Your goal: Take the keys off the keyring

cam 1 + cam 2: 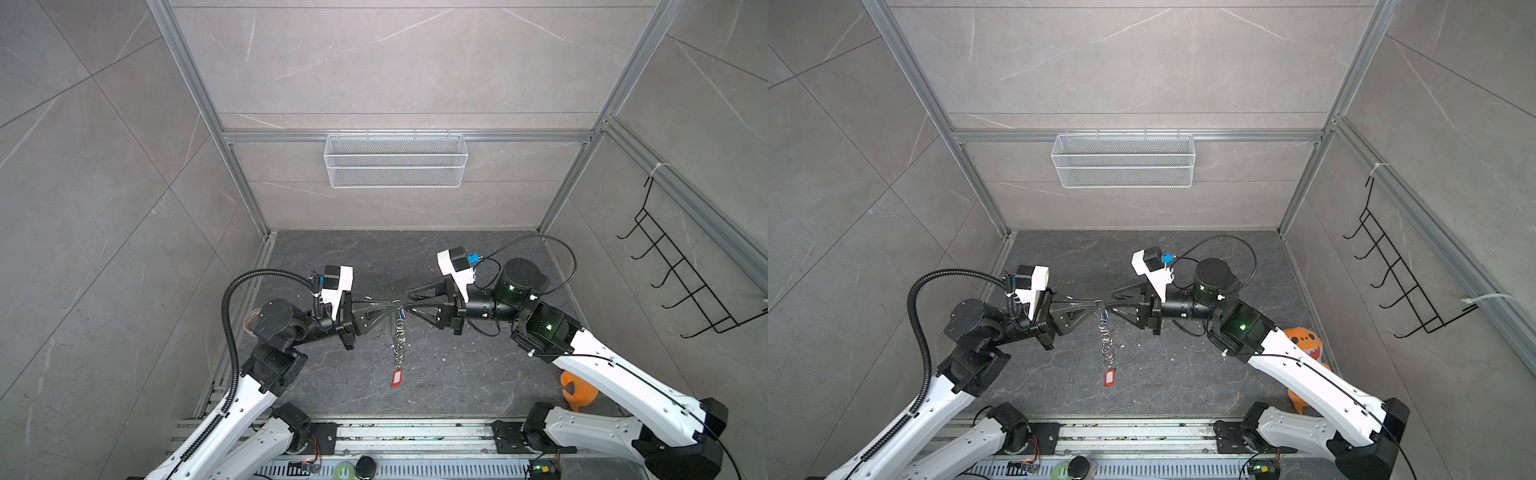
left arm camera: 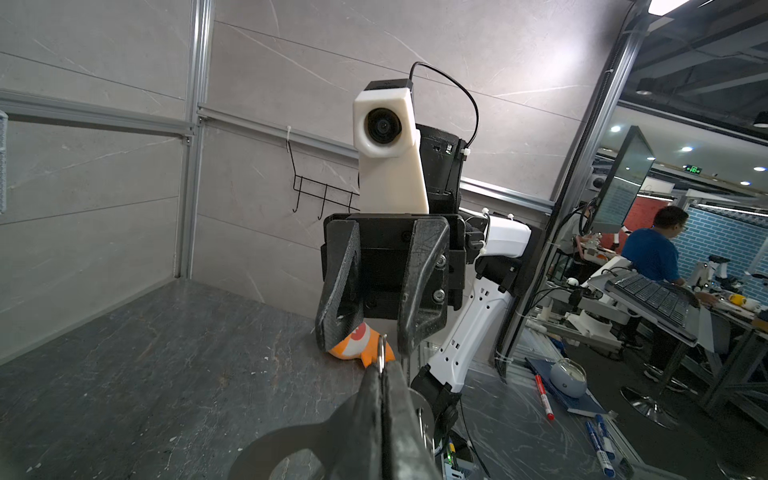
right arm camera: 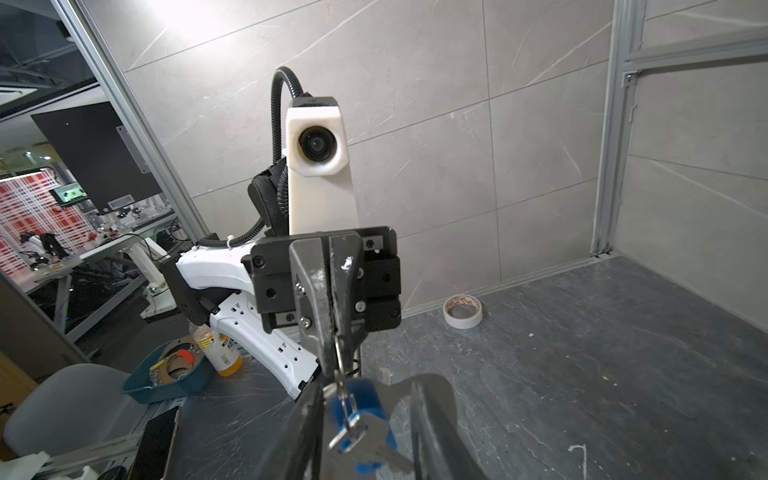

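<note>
Blue key (image 3: 361,409) hangs between right gripper's (image 1: 409,300) parted fingers, neither pad clearly touching it. Opposite, left gripper (image 2: 384,368) clenched on keyring's (image 1: 400,332) top ring, just beside right claw's tips; ring chain dangles below both, over dark tabletop (image 1: 457,374)

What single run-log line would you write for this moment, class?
left hand: shut on keyring | right hand: open near blue key | keyring: hanging, blue key attached
</note>
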Motion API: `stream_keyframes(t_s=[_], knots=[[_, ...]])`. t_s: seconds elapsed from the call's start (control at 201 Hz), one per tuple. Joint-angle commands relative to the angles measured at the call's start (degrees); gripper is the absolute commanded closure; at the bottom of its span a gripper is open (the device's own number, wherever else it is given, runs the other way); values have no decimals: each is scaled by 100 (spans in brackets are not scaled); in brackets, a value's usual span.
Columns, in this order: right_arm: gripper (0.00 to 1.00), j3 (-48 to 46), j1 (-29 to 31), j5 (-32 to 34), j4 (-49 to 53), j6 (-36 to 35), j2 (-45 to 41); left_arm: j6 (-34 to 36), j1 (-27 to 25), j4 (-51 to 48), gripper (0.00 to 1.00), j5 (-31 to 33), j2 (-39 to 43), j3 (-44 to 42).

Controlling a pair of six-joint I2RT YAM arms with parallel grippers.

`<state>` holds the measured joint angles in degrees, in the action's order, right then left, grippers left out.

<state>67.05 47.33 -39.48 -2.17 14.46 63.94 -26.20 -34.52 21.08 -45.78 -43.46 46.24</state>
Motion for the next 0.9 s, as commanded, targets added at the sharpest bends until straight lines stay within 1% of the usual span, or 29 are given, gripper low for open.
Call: stream_keyframes(t_s=[0.0, 0.095, 0.379, 0.573, 0.687, 0.777, 0.867, 0.892], knots=[[63, -38, 13, -358, -339, 239, 74, -44, -15, 406, 100, -47, 35, 17], [65, -40, 13, -526, -445, 350, 131, -42, -12, 420, 100, 14, 46, -1], [79, -126, 17, -636, -722, 561, 221, -69, -14, 484, 100, 112, 62, -2], [77, -183, 31, -628, -767, 602, 259, -52, -11, 482, 100, 181, 100, -10], [80, -192, 39, -600, -750, 602, 259, -58, -18, 500, 100, 179, 76, 8], [86, -203, 41, -591, -745, 602, 268, -83, -12, 515, 100, 192, 75, 8], [100, -205, 41, -571, -711, 594, 268, -118, -17, 513, 100, 180, 59, 34], [100, -199, 47, -565, -673, 589, 268, -127, -17, 491, 100, 161, 57, 55]])
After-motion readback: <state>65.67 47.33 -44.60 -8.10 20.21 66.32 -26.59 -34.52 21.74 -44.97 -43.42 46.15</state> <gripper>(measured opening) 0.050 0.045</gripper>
